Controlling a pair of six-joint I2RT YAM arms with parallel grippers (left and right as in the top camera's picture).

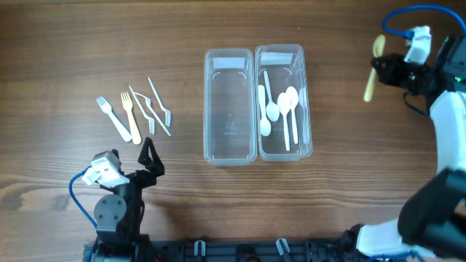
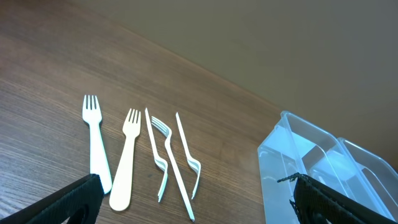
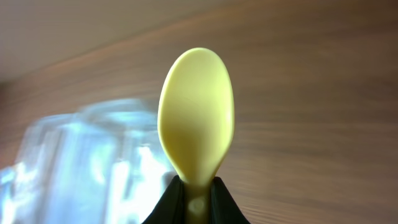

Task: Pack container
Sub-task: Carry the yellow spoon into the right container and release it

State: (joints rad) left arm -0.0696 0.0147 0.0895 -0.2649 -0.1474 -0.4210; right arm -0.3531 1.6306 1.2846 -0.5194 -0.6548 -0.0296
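We are holding the yellow spoon (image 1: 373,69) clenched by its handle in our right pincer (image 1: 384,67), far right of the container (image 1: 206,102), and judging it next needs swinging left over the spoon-filled right tub (image 1: 306,87), while our left pincer (image 1: 151,159) is hanging released near the forks (image 1: 135,109).

Right wrist view: clear containers (image 3: 81,162) blurred; yellow spoon (image 3: 197,124) handle hidden in right end effector (image 3: 197,188).

place: robotics lab bench | shown by: left arm (image 1: 116,207) and right arm (image 1: 444,124) with blue cables (image 1: 71,189), black rail (image 1: 240,251) along the near edge of a wood-grain counter (image 1: 73,44) | plain beige wall (image 2: 280,37) | plastic forks (image 1: 131,113) and clear containers (image 1: 231,109) set out in tidy groups
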